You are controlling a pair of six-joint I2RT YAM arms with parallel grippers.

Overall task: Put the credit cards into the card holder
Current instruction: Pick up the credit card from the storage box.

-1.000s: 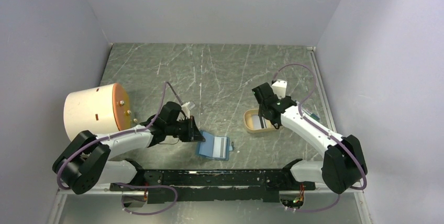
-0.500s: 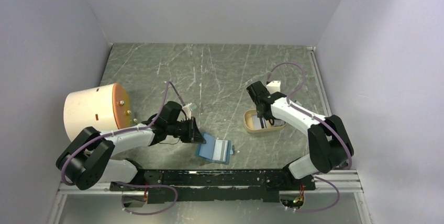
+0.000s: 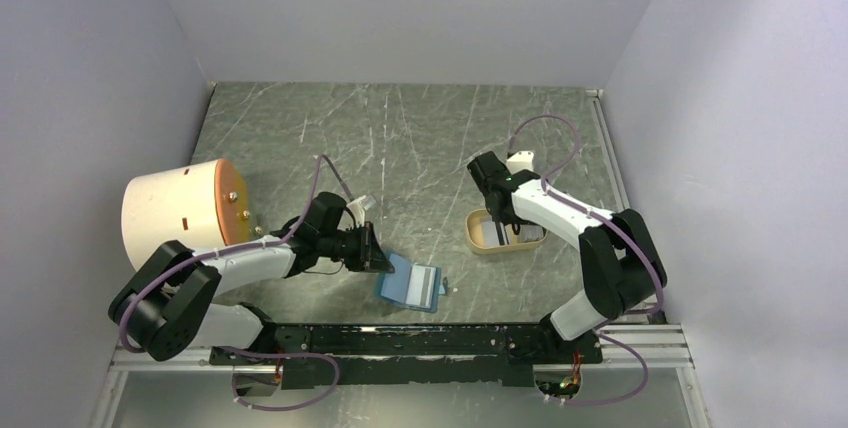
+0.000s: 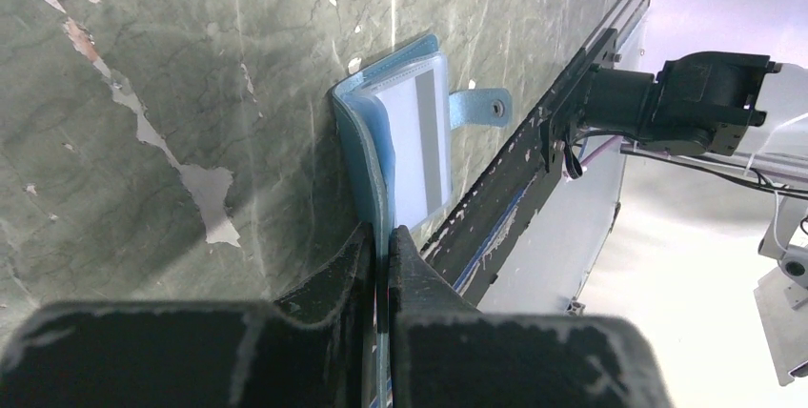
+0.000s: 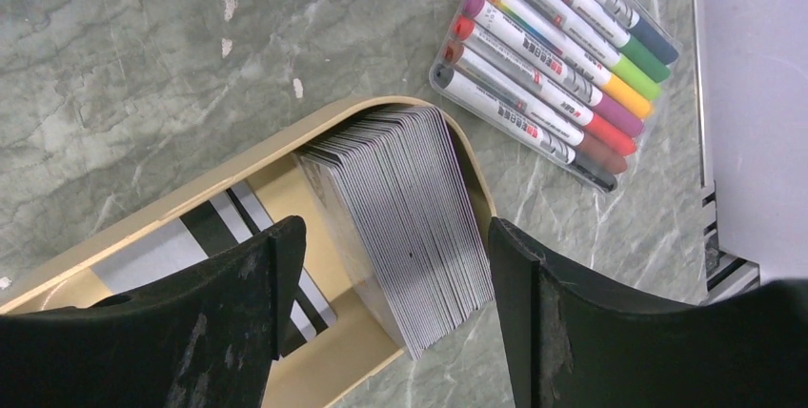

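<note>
The left claw (image 4: 381, 236) is pinched shut on a flap of the one teal-blue wallet (image 4: 367, 132). The wallet lies on the table (image 3: 400, 138) near the front rail, between the two arms. Its clear pocket holds one pale card (image 4: 419, 146) with a grey stripe, and its snap tab (image 4: 478, 106) sticks out sideways. The right claw (image 5: 391, 236) hangs spread wide over one tan oval tray (image 5: 238, 168), gripping nothing. In the tray, a thick stack of cards (image 5: 410, 217), too many to count, leans fanned against the end wall. One more striped card (image 5: 171, 251) lies flat on the tray floor beside the stack. Just beside the tray lies one clear pack of markers (image 5: 553, 55) with at least six colours. One cream drum (image 3: 180, 210) lies on its side at the table's left.
</note>
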